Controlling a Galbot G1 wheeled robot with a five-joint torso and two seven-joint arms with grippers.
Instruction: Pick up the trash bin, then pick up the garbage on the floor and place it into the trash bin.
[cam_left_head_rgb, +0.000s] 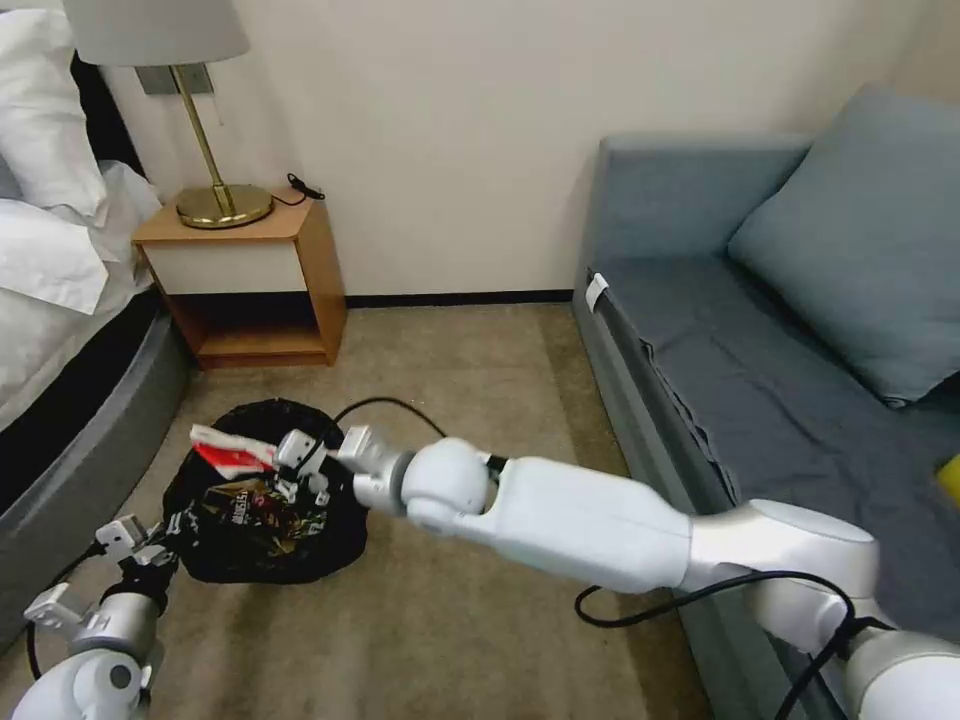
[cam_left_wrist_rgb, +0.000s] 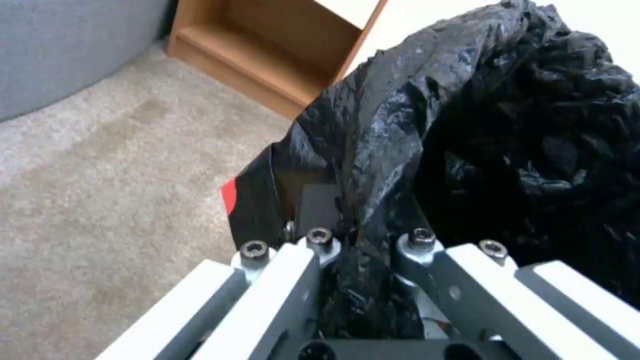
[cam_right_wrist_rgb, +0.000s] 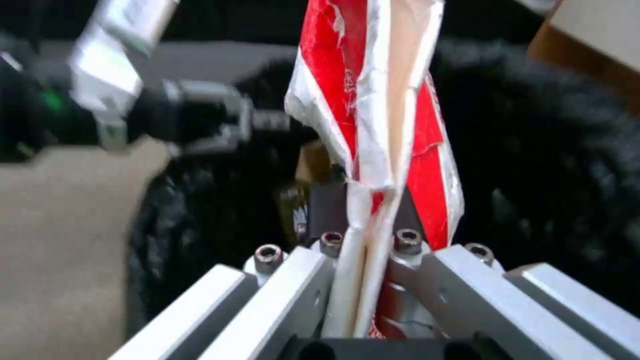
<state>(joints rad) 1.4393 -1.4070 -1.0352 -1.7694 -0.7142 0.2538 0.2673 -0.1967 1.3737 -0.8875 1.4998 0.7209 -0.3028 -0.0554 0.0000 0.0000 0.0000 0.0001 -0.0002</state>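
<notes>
Scanning from the left, we see a bed (cam_left_head_rgb: 60, 300) with white linen and a wooden nightstand (cam_left_head_rgb: 250, 280) bearing a brass lamp (cam_left_head_rgb: 215, 190). On the beige carpet (cam_left_head_rgb: 480, 370) before them sits the trash bin (cam_left_head_rgb: 262, 495), its crinkled black liner glossy. Our left hand (cam_left_head_rgb: 170, 545) is clamped on the liner's near-left rim (cam_left_wrist_rgb: 373, 200). A dark snack wrapper (cam_left_head_rgb: 255, 505) lies inside; its print is too small for us to read. Our right hand (cam_left_head_rgb: 290, 465) pinches the red-white folded carton (cam_right_wrist_rgb: 380, 100) just above the bin's opening; its faint lettering is illegible. A black cable (cam_left_head_rgb: 390, 408) arcs over the right arm. Farther right stands a grey-blue fabric sofa (cam_left_head_rgb: 760, 340) with a cushion (cam_left_head_rgb: 860, 240).
</notes>
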